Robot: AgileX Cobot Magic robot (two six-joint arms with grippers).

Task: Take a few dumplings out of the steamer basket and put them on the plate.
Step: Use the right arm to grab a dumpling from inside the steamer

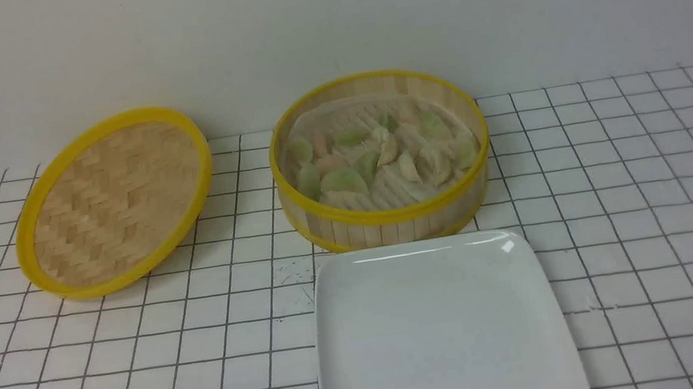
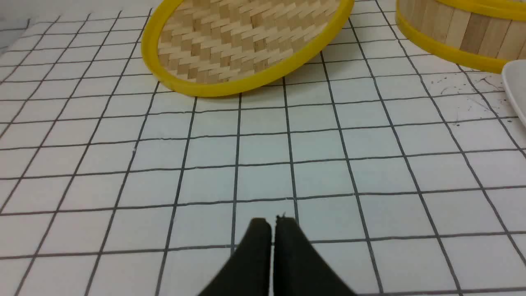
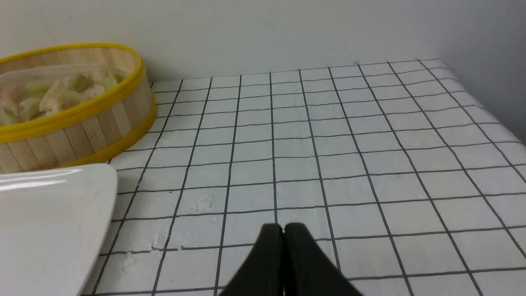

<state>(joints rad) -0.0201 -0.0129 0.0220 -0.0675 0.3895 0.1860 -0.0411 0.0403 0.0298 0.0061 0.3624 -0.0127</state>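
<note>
The dumplings (image 1: 408,166) you are to move are pale cream crescents with pleated edges. They lie in the right half of the steamer basket (image 1: 385,226), mixed among green dumplings (image 1: 343,181) and a few pinkish ones (image 1: 330,163). Several overlap, so you cannot tell each outline apart. All rest on the white paper liner (image 1: 319,117) inside the slatted wall, below the yellow top rim.

The basket stands upright at the centre of the gridded table (image 1: 652,246), close to the back wall (image 1: 322,21). The plate (image 1: 441,337), white and glossy with rounded corners, lies just in front of the basket, its far edge nearly at the basket's lower rim. The woven lid (image 1: 114,203) sits to the basket's left, tilted rather than flat and apart from the basket.

Open grid runs to the right of basket and plate. In the right wrist view the table drops away at its far right edge.

Your left gripper (image 2: 273,222) is clenched, its fingers pressed together over bare grid in front of the lid. Your right gripper (image 3: 283,227) is likewise clenched on nothing, over bare grid beside the plate's corner.
</note>
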